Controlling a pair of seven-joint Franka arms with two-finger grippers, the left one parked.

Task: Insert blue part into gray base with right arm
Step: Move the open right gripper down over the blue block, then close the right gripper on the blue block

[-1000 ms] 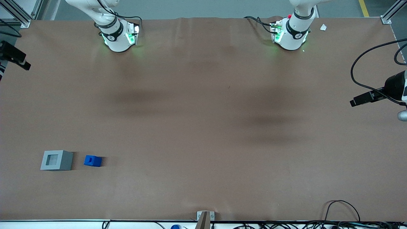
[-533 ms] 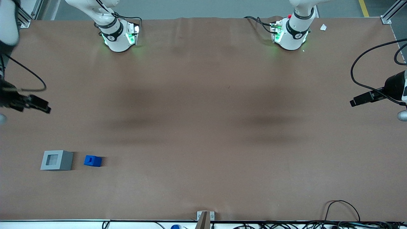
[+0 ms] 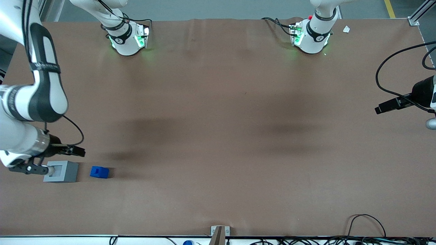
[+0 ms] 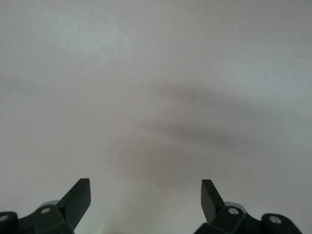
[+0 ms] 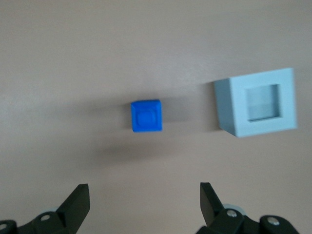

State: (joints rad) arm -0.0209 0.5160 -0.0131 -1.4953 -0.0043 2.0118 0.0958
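Two black fingers (image 5: pixel 78 204) of the right arm's gripper (image 5: pixel 144 207) stand spread wide apart with nothing between them, only bare brown table covering (image 3: pixel 218 136). In the wrist view the small bright blue blocky plastic part (image 5: pixel 146 116) lies on the covering ahead of the fingertips, roughly in line with the gap between them, untouched. Just beside it, with a strip of bare covering between, sits the light gray square base (image 5: pixel 257 103), its square socket facing up and holding nothing.

From the front, the white right arm (image 3: pixel 37 85) reaches in over the working arm's end of the table, and its gripper (image 3: pixel 44 160) hangs above the gray base (image 3: pixel 66 172), partly covering it. The blue part (image 3: pixel 99 172) sits beside the base, toward the parked arm's end. Open covering surrounds both pieces on every side.
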